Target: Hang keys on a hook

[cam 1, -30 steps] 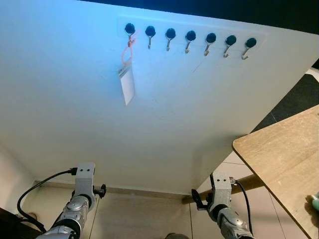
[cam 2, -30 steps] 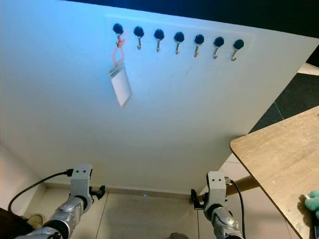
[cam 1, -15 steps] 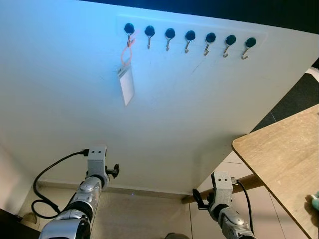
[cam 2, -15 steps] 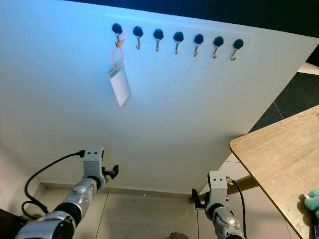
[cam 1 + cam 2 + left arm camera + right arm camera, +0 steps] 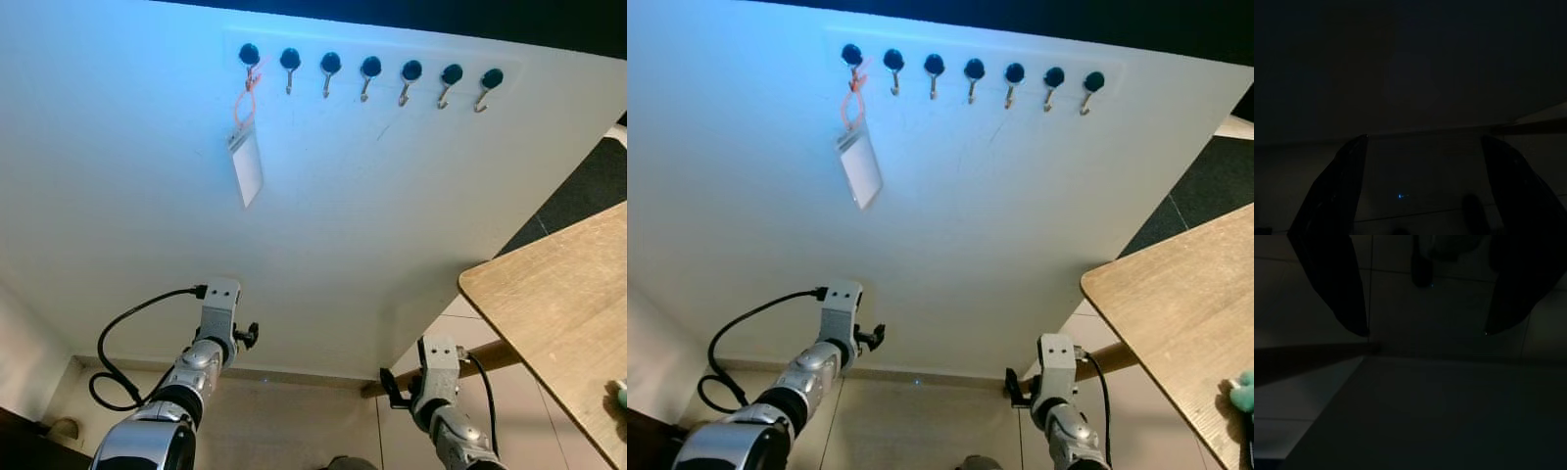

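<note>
A: Keys? Where?

B: An orange loop with a white tag (image 5: 247,163) hangs from the leftmost hook (image 5: 251,57) in a row of seven hooks (image 5: 370,70) high on the white wall (image 5: 392,215). No key can be made out on it.

A: Left pincer?

B: Left pincer (image 5: 1422,186) low, near the foot of the wall. In the dark wrist view its two black fingers (image 5: 1339,188) stand spread, nothing between them.

A: Right pincer?

B: Right pincer (image 5: 1425,308) also low, above the tiled floor (image 5: 1410,293). Fingers (image 5: 1334,281) spread apart, holding nothing.

A: Anything else?

B: A wooden surface (image 5: 558,313) on the right, a teal item (image 5: 1242,392) at its near edge, too cropped to identify. A black cable (image 5: 127,333) loops from the left wrist.
</note>
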Available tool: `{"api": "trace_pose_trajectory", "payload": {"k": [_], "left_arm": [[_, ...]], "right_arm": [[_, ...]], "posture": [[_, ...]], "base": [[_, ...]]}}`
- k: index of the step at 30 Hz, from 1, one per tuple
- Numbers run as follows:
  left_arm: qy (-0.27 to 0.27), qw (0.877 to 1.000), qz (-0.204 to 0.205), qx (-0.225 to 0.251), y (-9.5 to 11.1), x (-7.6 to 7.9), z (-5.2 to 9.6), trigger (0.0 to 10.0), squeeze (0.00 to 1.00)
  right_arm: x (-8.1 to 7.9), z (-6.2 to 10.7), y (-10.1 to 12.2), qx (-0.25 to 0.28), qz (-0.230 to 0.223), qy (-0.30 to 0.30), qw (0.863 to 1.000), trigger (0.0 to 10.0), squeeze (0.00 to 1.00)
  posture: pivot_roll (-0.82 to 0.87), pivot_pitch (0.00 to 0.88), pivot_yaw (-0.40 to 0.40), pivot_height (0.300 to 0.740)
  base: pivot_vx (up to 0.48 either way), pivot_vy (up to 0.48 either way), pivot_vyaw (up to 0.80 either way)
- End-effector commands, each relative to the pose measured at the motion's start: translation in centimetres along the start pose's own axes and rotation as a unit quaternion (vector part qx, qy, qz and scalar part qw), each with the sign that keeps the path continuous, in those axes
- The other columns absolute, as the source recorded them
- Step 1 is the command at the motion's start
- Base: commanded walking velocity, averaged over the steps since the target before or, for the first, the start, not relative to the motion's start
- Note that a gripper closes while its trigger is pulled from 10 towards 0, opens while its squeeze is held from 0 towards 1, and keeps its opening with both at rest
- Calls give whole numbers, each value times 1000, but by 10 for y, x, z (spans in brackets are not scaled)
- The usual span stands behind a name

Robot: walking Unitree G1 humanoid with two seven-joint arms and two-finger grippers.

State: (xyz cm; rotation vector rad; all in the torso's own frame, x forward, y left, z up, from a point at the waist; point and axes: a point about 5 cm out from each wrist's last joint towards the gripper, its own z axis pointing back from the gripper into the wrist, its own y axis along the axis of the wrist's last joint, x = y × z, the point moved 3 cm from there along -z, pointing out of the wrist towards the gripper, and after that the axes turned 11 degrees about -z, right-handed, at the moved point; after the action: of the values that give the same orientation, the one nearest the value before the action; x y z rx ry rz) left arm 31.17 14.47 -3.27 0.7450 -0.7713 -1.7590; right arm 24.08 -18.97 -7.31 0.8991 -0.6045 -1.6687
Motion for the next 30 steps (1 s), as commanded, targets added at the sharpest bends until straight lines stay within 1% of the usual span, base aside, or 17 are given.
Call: {"api": "trace_pose_trajectory", "payload": {"k": [1, 5, 6, 8, 12, 16, 18, 19, 21, 22, 23, 24, 25, 26, 28, 29, 30], "left_arm": [[-14, 1000, -7, -7, 1, 10, -2, 10000, 0], [-16, 1000, -7, -4, 5, 14, -3, 10000, 0], [-22, 1000, -12, -1, 6, 21, -4, 10000, 0], [-23, 1000, -14, -1, 6, 23, -4, 10000, 0], [-31, 999, -16, -6, 0, 35, -3, 10000, 0], [-32, 999, -16, -9, -2, 39, -3, 10000, 0], [-36, 999, -25, -11, -5, 41, -2, 10000, 0], [-33, 999, -29, -14, -8, 39, -2, 10000, 0], [-16, 999, -28, -19, -11, 29, -1, 10000, 0], [-2, 999, -36, -13, -9, 19, 0, 10000, 0], [-2, 999, -36, -13, -9, 19, 0, 10000, 0], [7, 999, -40, -3, -6, 7, 1, 10000, 0], [13, 999, -43, 4, -5, -1, 2, 10000, 0], [9, 999, -37, 14, -5, -7, 4, 10000, 0], [11, 998, -42, 45, -2, -16, 7, 10000, 0], [11, 998, -42, 45, -2, -16, 7, 10000, 0], [16, 996, -33, 82, 4, -19, 11, 10000, 0]], "right_arm": [[5, 3, -1, 4, -4, -7, 1000, 10000, 0], [3, 2, 0, 5, 0, -1, 1000, 10000, 0], [1, 0, 3, 8, 4, 6, 1000, 10000, 0], [0, 0, 3, 8, 5, 8, 1000, 10000, 0], [-2, -1, 7, 16, 1, 7, 1000, 10000, 0], [-2, -2, 11, 27, -8, 4, 1000, 10000, 0], [-1, -2, 13, 34, -15, -1, 999, 10000, 0], [0, -2, 14, 37, -14, -4, 999, 10000, 0], [4, -1, 16, 41, -8, -12, 999, 10000, 0], [8, -1, 18, 42, -3, -16, 999, 10000, 0], [8, -1, 18, 42, -3, -16, 999, 10000, 0], [12, 0, 20, 43, 0, -20, 999, 10000, 0], [14, 0, 21, 43, 2, -23, 999, 10000, 0], [16, 0, 22, 43, 3, -24, 999, 10000, 0], [15, 0, 23, 44, 6, -21, 999, 10000, 0], [15, 0, 23, 44, 6, -21, 999, 10000, 0], [13, 0, 24, 49, 8, -13, 999, 10000, 0]], "posture": [[-8, 44, -64, 740], [-2, 41, -68, 740], [4, 38, -73, 740], [4, 38, -73, 740], [-16, 33, -58, 740], [-17, 33, -54, 740], [-18, 33, -55, 740], [-20, 35, -62, 740], [-16, 38, -68, 740], [-6, 45, -74, 740], [-6, 45, -74, 740], [2, 46, -76, 740], [3, 46, -76, 740], [7, 52, -77, 740], [11, 52, -75, 740], [11, 52, -75, 740], [15, 51, -78, 740]], "base": [[0, 0, 0], [0, 0, 0], [0, 0, 0], [0, 0, 0], [0, 0, 0], [0, 0, 0], [0, 0, 0], [0, 0, 0], [0, 0, 0], [0, 0, 0], [0, 0, 0], [0, 0, 0], [0, 0, 0], [0, 0, 0], [0, 0, 0], [0, 0, 0], [0, 0, 0]]}}
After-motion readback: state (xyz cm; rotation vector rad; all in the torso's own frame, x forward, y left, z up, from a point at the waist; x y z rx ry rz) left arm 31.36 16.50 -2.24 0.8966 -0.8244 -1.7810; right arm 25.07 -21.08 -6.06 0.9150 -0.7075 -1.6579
